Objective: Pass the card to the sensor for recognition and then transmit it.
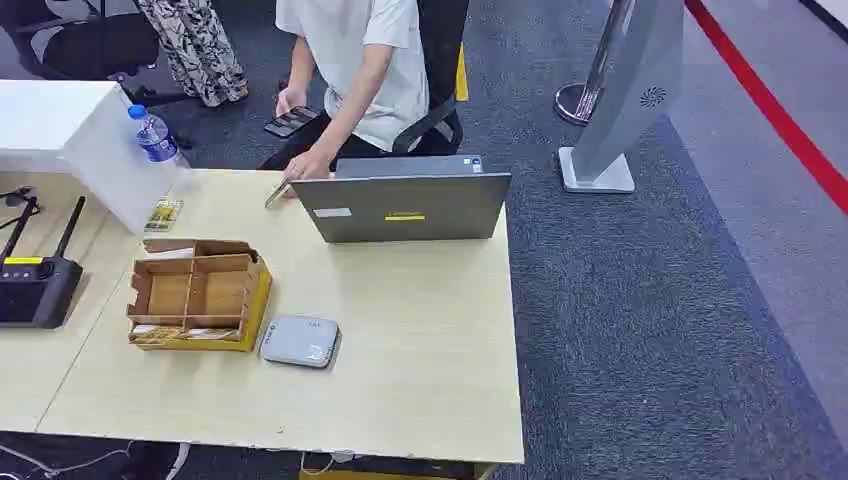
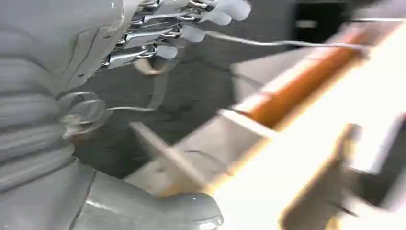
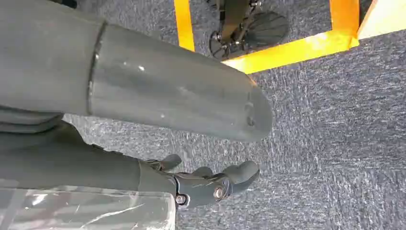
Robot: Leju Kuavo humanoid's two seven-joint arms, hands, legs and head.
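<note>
A grey flat sensor box [image 1: 300,341] lies on the pale wooden table [image 1: 420,380], just right of a cardboard divider box [image 1: 198,295]. Cards [image 1: 185,334] lie flat in that box's near compartment. Another small printed card [image 1: 163,214] rests on the table beside a white box. My left hand [image 2: 72,120] hangs beside blurred table framework, its fingers [image 2: 182,24] and thumb apart and holding nothing. My right hand [image 3: 119,163] hangs over grey carpet with its thumb [image 3: 182,105] away from the loosely bent dark fingers [image 3: 215,184], holding nothing.
A person [image 1: 350,70] sits behind the table, one hand on a phone, the other at the far table edge beside a grey laptop [image 1: 405,205]. A water bottle [image 1: 155,135], a white box [image 1: 90,140] and a black router [image 1: 35,285] stand at the left. A grey kiosk stand [image 1: 620,100] stands on the carpet at the right.
</note>
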